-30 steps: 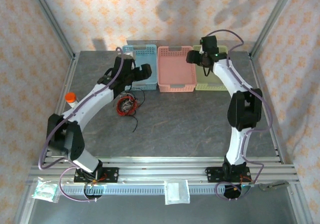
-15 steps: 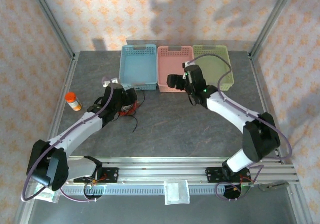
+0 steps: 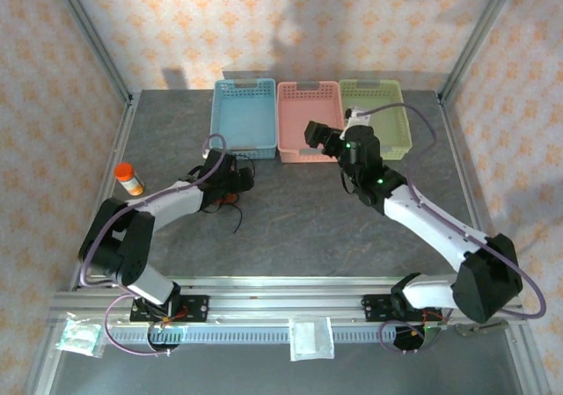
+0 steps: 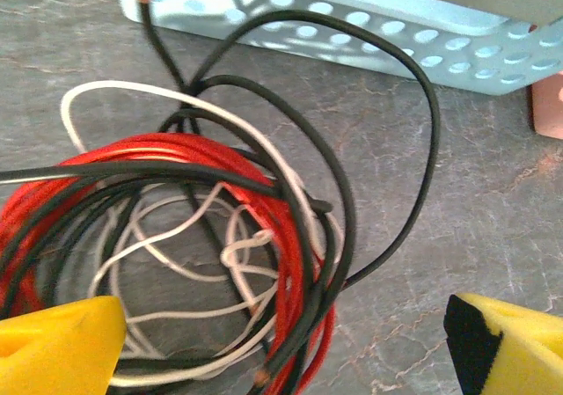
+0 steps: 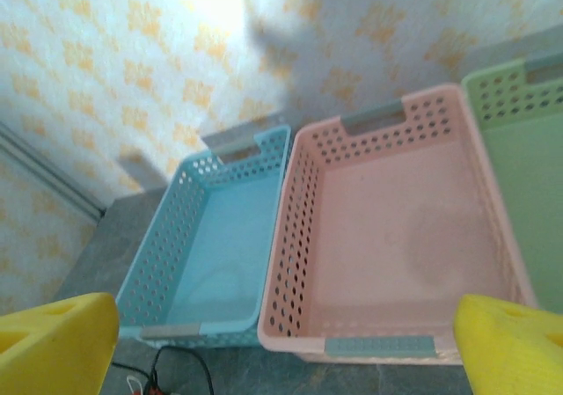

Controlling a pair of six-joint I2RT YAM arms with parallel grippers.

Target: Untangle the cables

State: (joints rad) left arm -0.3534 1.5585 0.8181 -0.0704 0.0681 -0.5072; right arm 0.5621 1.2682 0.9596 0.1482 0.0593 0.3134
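Red, black, white cables (image 4: 176,146) unmoved; left jaws now above them, spread.

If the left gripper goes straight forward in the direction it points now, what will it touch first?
Most likely the cables: the tangle lies on the table directly ahead of the left gripper; depth is uncertain.

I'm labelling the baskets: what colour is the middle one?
The middle basket is pink, clearest in the right wrist view.

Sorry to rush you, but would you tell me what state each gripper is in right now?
Left gripper: open over the cables, holding nothing.
Right gripper: open, holding nothing.
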